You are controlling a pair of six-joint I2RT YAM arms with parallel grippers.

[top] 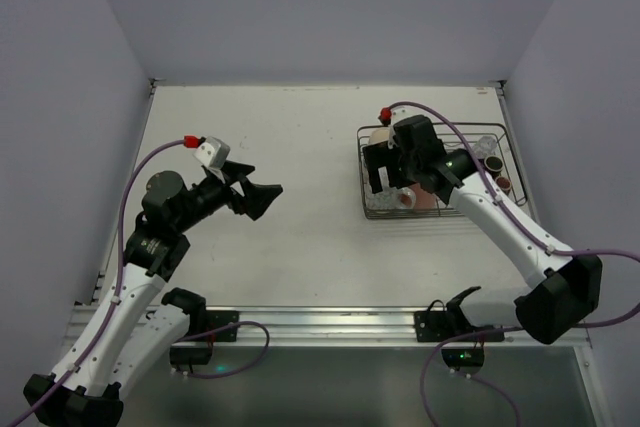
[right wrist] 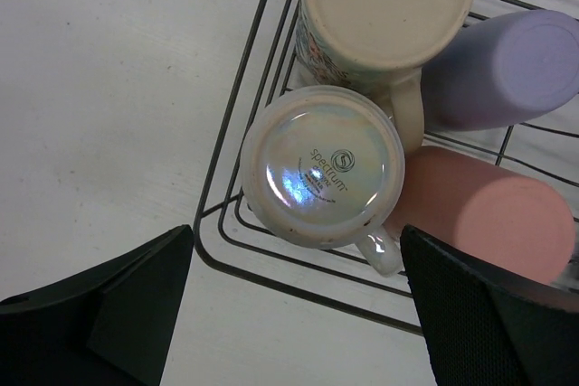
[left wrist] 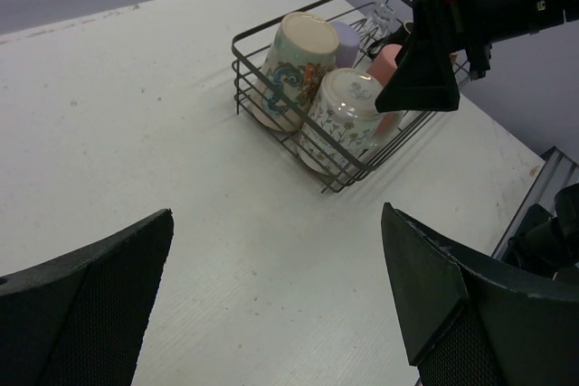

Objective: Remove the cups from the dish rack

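Walls [top: 70, 97]: plain pale panels close the table in on the left, back and right.
Table [top: 300, 247]: white top; wide bare room lies left of the rack and in front of it, down to the metal rail [top: 330, 325] at the near edge.
Dish rack [left wrist: 242, 88]: dark wire basket on the far right of the table, near the right wall – little room on that side.
Right gripper [right wrist: 294, 250]: fingers released and spread wide, holding nothing, hanging over the rack's near-left corner above the handled mug.
Left gripper [left wrist: 276, 214]: fingers released too, empty, over bare table well apart from the rack and facing it.
Tall cream cup [right wrist: 384, 6]: upside down against the rack's left wall, touching the mug beside it.
Lavender cup [right wrist: 507, 65]: upside down just beside the tall cup.
Salmon cup [right wrist: 493, 223]: upside down close against the mug's handle.
Handled mug [right wrist: 321, 167]: inverted, glossy base up – hemmed in by wire on two sides and by cups on the others.
Clear glass [left wrist: 380, 17]: at the rack's far end.
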